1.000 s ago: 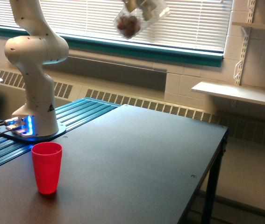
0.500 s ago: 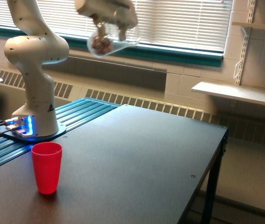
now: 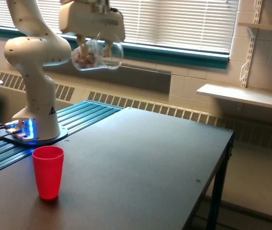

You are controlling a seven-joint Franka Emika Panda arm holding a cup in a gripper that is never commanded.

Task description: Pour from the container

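My gripper (image 3: 93, 47) hangs high over the table toward the exterior view's left, shut on the clear rounded container (image 3: 97, 55). The container lies nearly on its side, its mouth facing the view's right, with small pinkish-brown and white pieces gathered at its left end. A red plastic cup (image 3: 48, 171) stands upright on the dark table (image 3: 140, 167) well below, somewhat to the left of the container. Nothing is falling from the container.
The arm's white base (image 3: 35, 110) stands on a blue ribbed platform (image 3: 78, 120) at the left. A window with blinds (image 3: 183, 19) runs behind. White wall shelves (image 3: 243, 96) sit at the right, past the table's right edge (image 3: 217, 167).
My gripper has carried the container to the view's left, from the top middle toward a spot above the red cup. The container has tipped closer to horizontal. The cup stayed put.
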